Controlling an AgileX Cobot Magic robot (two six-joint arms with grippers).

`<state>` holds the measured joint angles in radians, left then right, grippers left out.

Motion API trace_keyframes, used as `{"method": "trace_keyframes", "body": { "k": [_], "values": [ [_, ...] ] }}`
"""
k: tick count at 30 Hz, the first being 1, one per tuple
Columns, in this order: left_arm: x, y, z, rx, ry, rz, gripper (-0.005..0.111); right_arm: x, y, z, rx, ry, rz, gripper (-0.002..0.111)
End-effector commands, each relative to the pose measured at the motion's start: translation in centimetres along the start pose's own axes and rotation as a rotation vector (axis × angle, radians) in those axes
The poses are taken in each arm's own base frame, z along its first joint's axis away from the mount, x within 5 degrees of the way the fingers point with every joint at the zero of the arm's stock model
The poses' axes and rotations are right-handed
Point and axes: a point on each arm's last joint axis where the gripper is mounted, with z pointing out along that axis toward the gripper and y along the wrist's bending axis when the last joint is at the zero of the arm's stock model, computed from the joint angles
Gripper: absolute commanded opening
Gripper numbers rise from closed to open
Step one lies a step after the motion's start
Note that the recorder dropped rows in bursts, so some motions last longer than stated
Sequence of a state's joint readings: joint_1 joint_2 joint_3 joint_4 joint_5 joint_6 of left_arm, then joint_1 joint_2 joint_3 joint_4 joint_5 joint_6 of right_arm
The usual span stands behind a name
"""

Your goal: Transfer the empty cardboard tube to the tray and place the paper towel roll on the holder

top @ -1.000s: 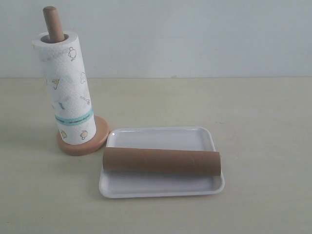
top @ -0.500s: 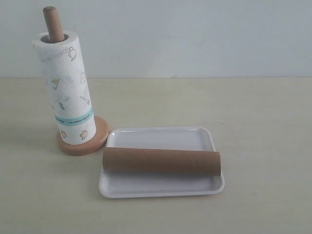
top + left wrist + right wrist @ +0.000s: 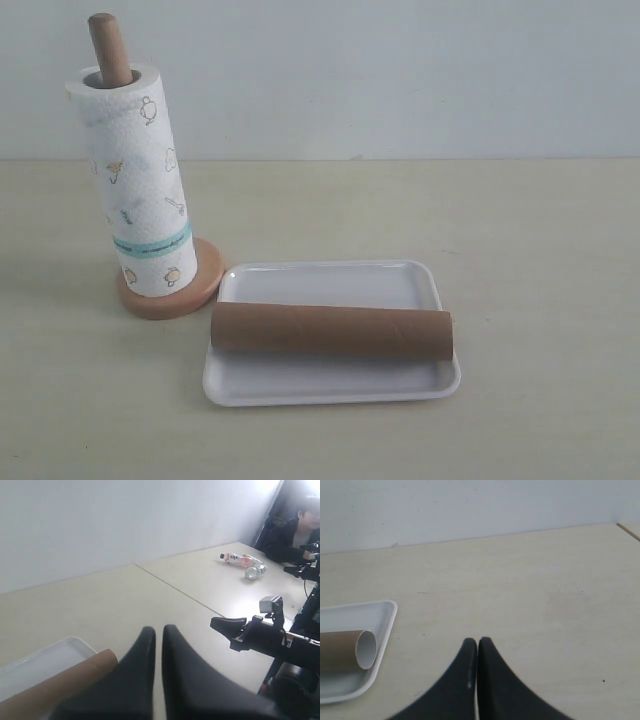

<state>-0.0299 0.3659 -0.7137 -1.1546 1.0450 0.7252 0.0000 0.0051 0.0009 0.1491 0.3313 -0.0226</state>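
Note:
The brown cardboard tube (image 3: 331,332) lies lengthwise across the white tray (image 3: 330,283). The paper towel roll (image 3: 136,190) stands upright on the wooden holder (image 3: 107,47), whose dowel pokes out of its core and whose round base (image 3: 205,281) shows below. Neither gripper appears in the exterior view. My left gripper (image 3: 158,632) is shut and empty, raised beside the tube's end (image 3: 60,683) and the tray corner (image 3: 45,658). Shut with nothing held, my right gripper (image 3: 477,642) hovers over bare table to the side of the tray (image 3: 380,627) and the tube's open end (image 3: 365,649).
In the left wrist view the other arm's black gripper and camera mount (image 3: 260,630) stand close by. On a neighbouring table lie bottles and a can (image 3: 245,562), and a seated person (image 3: 295,530) is at the far corner. A pale wall closes the back.

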Motion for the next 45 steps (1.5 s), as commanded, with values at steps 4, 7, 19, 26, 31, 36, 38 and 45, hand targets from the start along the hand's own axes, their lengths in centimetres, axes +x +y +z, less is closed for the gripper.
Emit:
{"method": "trace_keyframes", "body": {
  "k": [4, 7, 19, 26, 31, 36, 38, 45],
  "values": [
    [0.8, -3.3, -2.3, 0.066, -0.125, 0.06, 0.004, -0.1, 0.0, 0.0, 0.0, -0.015, -0.004, 0.0],
    [0.9, -4.3, -2.9, 0.138, -0.211, 0.027, 0.004, -0.1, 0.0, 0.0, 0.0, -0.015, -0.004, 0.0],
    [3.1, -4.2, -4.1, 0.207, -0.568, 0.042, 0.004, -0.1, 0.0, 0.0, 0.0, -0.015, -0.004, 0.0],
    [3.6, -0.9, -3.5, 0.045, -0.645, -0.217, 0.004, -0.1, 0.0, 0.0, 0.0, -0.015, -0.004, 0.0],
    [4.5, 0.1, -3.0, -0.107, -0.592, 0.096, 0.004, -0.1, 0.0, 0.0, 0.0, -0.015, -0.004, 0.0],
    [6.4, 1.6, -1.9, -0.241, -0.46, 0.419, 0.004, -0.1, 0.0, 0.0, 0.0, -0.015, -0.004, 0.0],
    [7.3, 2.5, -1.5, -0.292, -0.417, 0.522, 0.004, -0.1, 0.0, 0.0, 0.0, -0.015, -0.004, 0.0],
    [10.1, 6.0, -1.1, -0.524, -0.214, 0.339, 0.004, -0.1, 0.0, 0.0, 0.0, -0.015, -0.004, 0.0]
  ]
}}
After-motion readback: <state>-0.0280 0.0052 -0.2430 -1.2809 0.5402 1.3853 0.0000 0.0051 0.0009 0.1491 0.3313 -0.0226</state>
